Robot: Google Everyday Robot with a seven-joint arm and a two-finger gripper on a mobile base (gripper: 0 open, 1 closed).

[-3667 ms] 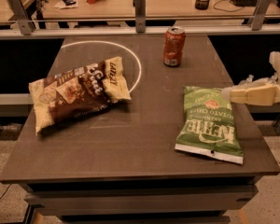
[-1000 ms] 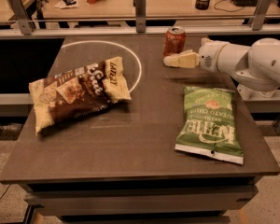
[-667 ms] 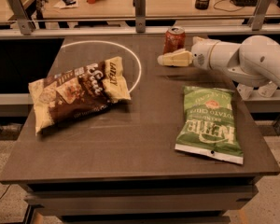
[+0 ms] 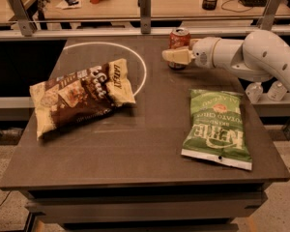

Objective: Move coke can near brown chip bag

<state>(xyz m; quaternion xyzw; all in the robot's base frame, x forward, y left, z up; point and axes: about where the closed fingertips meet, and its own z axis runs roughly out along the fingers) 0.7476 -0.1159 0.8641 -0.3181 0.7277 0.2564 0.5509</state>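
My claw point(image 4: 176, 57) has come in from the right of the coke can point(image 4: 179, 36), where it hung beside the green chip bag point(image 4: 215, 127). Now it lies across the front of the can, low on its body, and its tip reaches a little past the can's left side. In the last second it slid only slightly to the left. It is about half open, but I cannot tell if it is still closing or already closed on the can. The can itself has not moved and stands upright at the far edge of the tabletop point(image 4: 135, 149). The brown chip bag point(image 4: 79, 98) lies well to the left of the can, nearer the front. I judge the approach is almost finished, but the carrying has not begun.
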